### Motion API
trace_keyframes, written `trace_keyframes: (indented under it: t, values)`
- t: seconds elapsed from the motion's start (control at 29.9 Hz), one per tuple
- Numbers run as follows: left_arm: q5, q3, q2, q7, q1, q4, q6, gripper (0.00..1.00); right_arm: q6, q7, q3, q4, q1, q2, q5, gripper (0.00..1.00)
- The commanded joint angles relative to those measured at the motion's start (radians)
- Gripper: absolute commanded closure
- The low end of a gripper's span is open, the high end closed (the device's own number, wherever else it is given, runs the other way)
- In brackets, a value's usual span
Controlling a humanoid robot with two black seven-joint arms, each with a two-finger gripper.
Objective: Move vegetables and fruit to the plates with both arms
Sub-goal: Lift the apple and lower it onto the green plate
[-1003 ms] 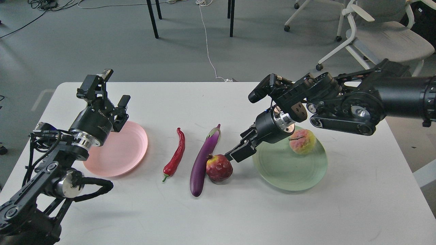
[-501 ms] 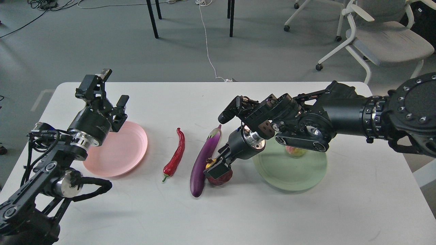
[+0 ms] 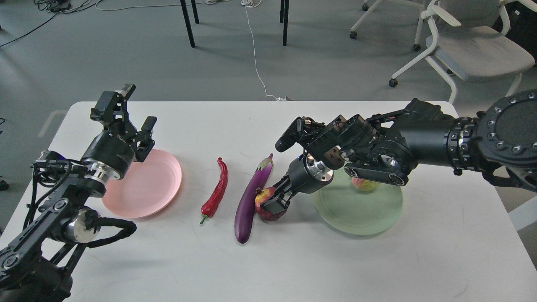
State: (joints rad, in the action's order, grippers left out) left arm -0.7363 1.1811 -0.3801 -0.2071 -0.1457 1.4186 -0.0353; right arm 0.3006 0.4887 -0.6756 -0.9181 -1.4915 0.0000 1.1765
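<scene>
Pomegranate: on the tabletop, touching the eggplant's right flank and just left of the green plate; its upper right is covered by the right pincer.
Right pincer: reaching down-left over the green plate, fingers set on either side of the pomegranate and seemingly closed on it, though contact is partly hidden; I judge this a grasp meant to carry the fruit to the plate beside it.
Green plate: right of centre, already bearing the bumpy yellow-pink fruit, mostly hidden behind the right arm.
Eggplant: lying lengthwise, cap pointing away; so close to the pomegranate that lifting may nudge it.
Chili pepper: alone, between eggplant and pink plate, likely the left arm's job.
Pink plate: empty, left side.
Left pincer: raised above the pink plate's far edge, fingers apart, holding nothing; apparently waiting.
</scene>
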Motion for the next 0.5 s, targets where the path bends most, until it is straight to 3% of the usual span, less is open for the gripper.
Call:
trace_keyframes:
  t: [0.0,0.3,0.47]
  values:
    - [0.0,0.0,0.0,0.0,0.0,0.0,0.0,0.01,0.003,0.0,0.002,-0.016,-0.044,0.0,-0.012,0.62]
    - [0.0,-0.003,0.001,0.0,0.0,0.0,-0.002,0.01,0.015,0.0,-0.022,-0.258,-0.187,-0.322,0.04,0.61]
    - [0.001,-0.005,0.003,0.0,-0.002,0.0,-0.002,0.01,0.014,0.0,-0.087,-0.289,-0.164,-0.465,0.152,0.57]
